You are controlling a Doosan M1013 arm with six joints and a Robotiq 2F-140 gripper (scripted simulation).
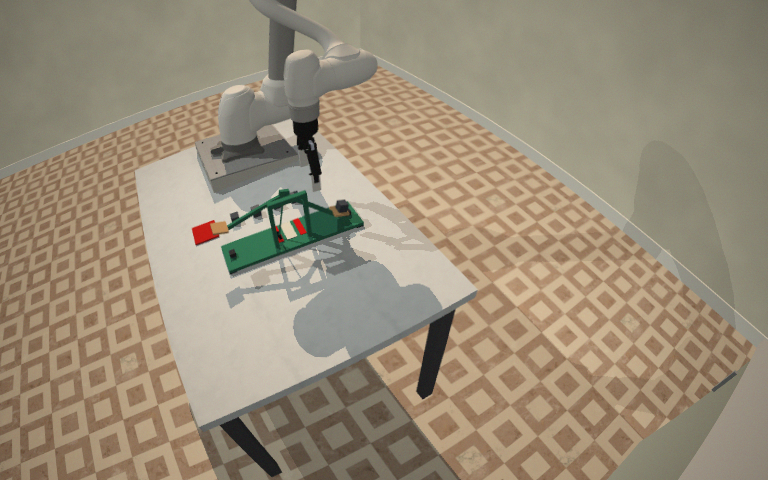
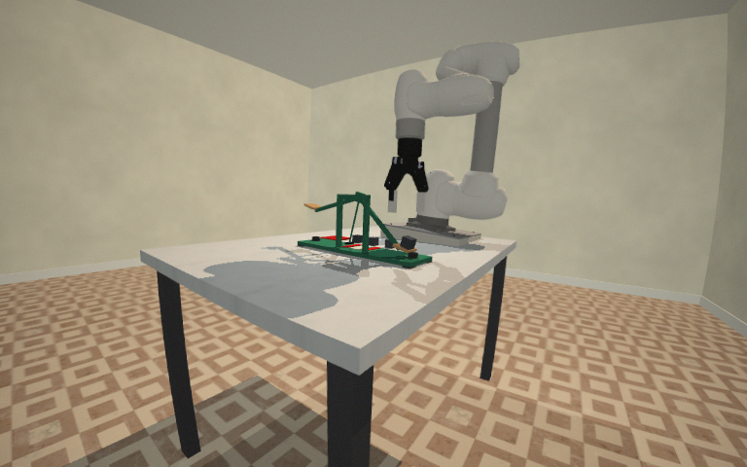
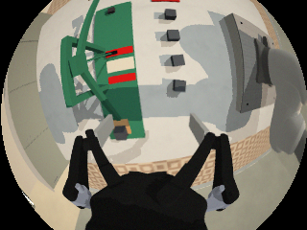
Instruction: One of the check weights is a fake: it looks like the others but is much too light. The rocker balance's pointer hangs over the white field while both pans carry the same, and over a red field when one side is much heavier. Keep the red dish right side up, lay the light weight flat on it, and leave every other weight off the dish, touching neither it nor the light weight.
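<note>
The green rocker balance [image 1: 291, 234] stands in the middle of the table. Its beam is tilted. The right pan is down on the base and carries one dark check weight [image 1: 341, 207], which also shows in the wrist view [image 3: 121, 132]. The left pan [image 1: 219, 227] is raised and bare. The pointer seems to hang over a red field [image 1: 279, 233]. A small dark stop sits on the base's left end. Several weights stand in a row on the table [image 3: 175, 48]. The red dish [image 1: 202, 232] lies flat and bare at the left. My gripper [image 1: 315, 180] is open and empty, above and behind the right pan.
The arm's grey mounting plate [image 1: 249, 158] lies at the table's back edge, close behind the row of weights. The balance's upright frame [image 2: 355, 217] rises well above the table top.
</note>
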